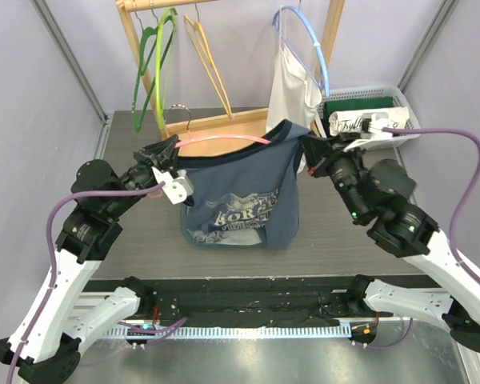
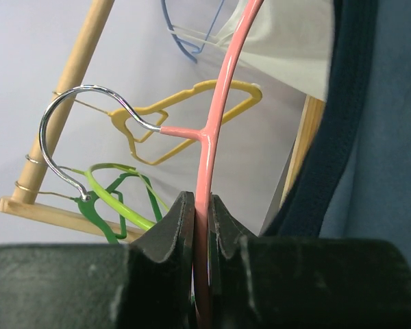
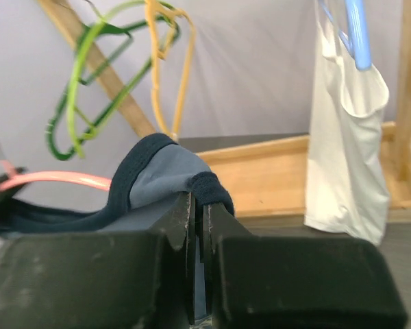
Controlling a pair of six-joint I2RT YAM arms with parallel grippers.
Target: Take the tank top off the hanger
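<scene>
A blue tank top with a printed front hangs on a pink hanger above the table. My left gripper is shut on the pink hanger's left end; in the left wrist view the pink bar runs up between my pads, with its metal hook to the left. My right gripper is shut on the tank top's right shoulder strap; in the right wrist view the dark-edged strap folds over my fingertips, and the pink hanger shows at the left.
A wooden rack at the back carries green hangers, a yellow hanger and a blue hanger with a white tank top. A white basket stands at the back right.
</scene>
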